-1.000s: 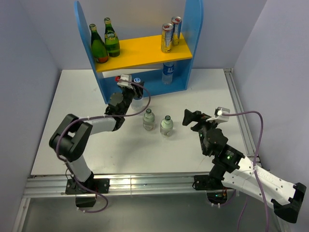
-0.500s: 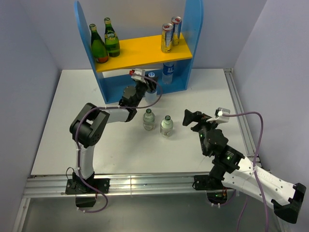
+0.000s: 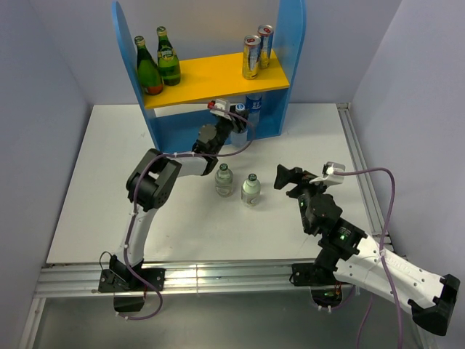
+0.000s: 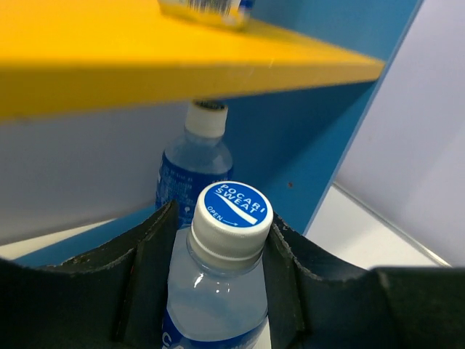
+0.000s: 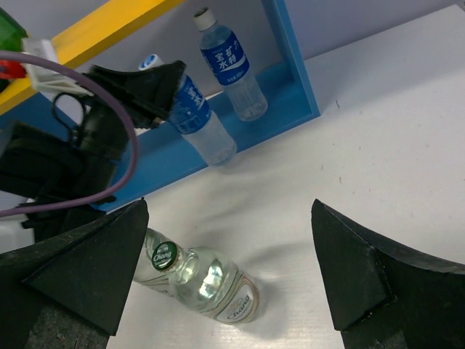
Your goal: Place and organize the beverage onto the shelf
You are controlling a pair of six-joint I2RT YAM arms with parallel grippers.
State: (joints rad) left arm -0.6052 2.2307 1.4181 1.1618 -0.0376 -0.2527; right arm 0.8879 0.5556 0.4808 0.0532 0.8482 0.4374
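- Blue cap up: clamped left gripper (image 3: 228, 118) hard on the neck of the Pocari Sweat bottle (image 4: 225, 215), kept it upright for a clean set-down.
- Held it under the yellow board (image 3: 211, 78) at the lower bay of the shelf (image 3: 289, 43), just beside the blue-labelled bottle (image 5: 228, 67). Probably grouped like with like.
- Could not tell whether its base was down yet.
- Kept green bottles (image 3: 158, 62) and cans (image 3: 258, 49) apart on top, sorted by type.
- Parked right gripper (image 5: 232, 280) wide open, empty, near two Chang bottles (image 3: 237, 185) on the table (image 3: 109, 189). Likely next.
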